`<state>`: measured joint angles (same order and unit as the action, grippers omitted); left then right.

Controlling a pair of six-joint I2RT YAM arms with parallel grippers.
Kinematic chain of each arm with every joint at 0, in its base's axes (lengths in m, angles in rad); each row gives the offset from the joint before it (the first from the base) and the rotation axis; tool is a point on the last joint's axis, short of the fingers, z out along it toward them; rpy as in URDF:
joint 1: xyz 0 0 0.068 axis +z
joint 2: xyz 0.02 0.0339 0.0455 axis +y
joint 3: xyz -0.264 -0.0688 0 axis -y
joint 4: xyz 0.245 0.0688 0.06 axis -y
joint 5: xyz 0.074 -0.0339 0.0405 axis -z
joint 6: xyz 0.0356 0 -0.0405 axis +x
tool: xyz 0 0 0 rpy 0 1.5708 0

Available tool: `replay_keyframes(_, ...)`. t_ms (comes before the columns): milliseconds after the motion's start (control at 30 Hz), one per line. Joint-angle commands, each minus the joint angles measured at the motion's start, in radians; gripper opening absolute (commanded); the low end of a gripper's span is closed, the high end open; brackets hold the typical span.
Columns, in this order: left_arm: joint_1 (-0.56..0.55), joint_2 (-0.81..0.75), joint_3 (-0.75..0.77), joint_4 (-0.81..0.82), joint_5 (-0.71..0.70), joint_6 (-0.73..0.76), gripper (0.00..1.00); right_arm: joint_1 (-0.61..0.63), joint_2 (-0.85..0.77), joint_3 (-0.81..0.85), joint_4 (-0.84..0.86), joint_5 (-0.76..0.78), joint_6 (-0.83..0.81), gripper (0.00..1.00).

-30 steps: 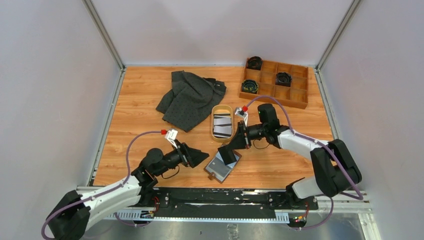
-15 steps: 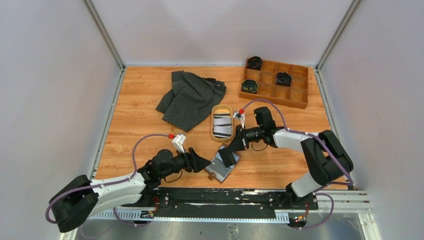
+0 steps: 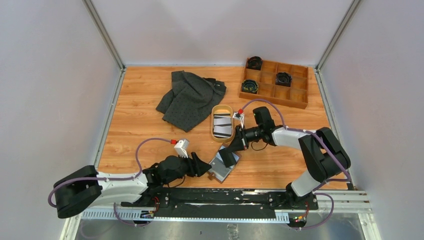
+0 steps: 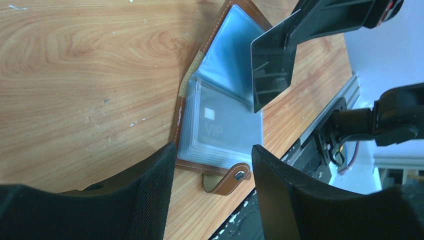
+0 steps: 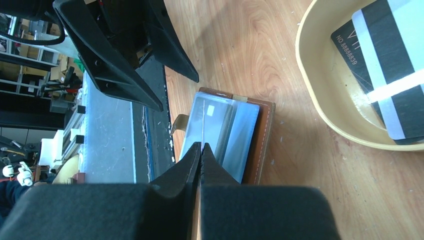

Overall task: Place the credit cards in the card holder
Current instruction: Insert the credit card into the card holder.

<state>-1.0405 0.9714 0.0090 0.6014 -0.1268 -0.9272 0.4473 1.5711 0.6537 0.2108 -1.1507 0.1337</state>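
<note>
**Card poised over the holder.** At lower centre of the overhead view, the brown holder (image 3: 218,170) lies unfolded on the wooden bench (image 3: 140,130), its clear sleeves facing up. The right gripper (image 3: 225,150), reaching in from the right of the frame, is clenched on a dark card (image 3: 229,157) held over the holder's upper half. Its wrist view shows the fingers (image 5: 180,175) pressed together with the card edge-on between them, above the sleeves. Whether the card touches them cannot be told.

The left gripper (image 3: 202,167) sits low at the holder's left edge, jaws spread apart and grasping nothing. From its own wrist camera, the two fingers (image 4: 150,190) frame the holder's near edge and its snap strap (image 4: 227,181). Contact with the leather cannot be made out. A grey VIP card (image 4: 215,130) lies inside one sleeve.

Just above the holder in the overhead view stands an oval tray (image 3: 212,125) with striped black-and-white cards (image 3: 223,125) in it. A dark spotted cloth (image 3: 190,97) lies crumpled at upper centre-left. At the upper right, a wooden box (image 3: 295,95) of compartments holds three black coils (image 3: 283,78).
</note>
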Motion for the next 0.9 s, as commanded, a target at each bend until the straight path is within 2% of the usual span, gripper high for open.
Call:
replay_keyframes(0,-0.055,-0.008,-0.051,0.009,-0.177,-0.106,0.6,-0.022,-0.033,0.009,-0.011,0.027,-0.014,0.0)
replay_keyframes(233,-0.156,0.049,-0.025,-0.033,-0.332,-0.226,0.61,-0.026,-0.018,0.0,-0.005,0.073,-0.013,0.0)
replay_keyframes(433,-0.177,0.191,0.017,-0.034,-0.343,-0.349,0.61,-0.026,-0.002,-0.011,0.005,0.076,-0.005,0.0)
replay_keyframes(600,-0.179,0.267,0.056,-0.034,-0.324,-0.363,0.61,-0.026,0.017,-0.015,0.018,0.061,0.02,0.0)
replay_keyframes(733,-0.179,0.257,0.044,-0.033,-0.345,-0.374,0.61,-0.027,0.018,-0.025,0.019,0.053,0.03,0.0)
replay_keyframes(867,-0.179,0.156,0.023,-0.075,-0.387,-0.327,0.59,-0.03,0.026,-0.034,0.019,0.036,0.043,0.0)
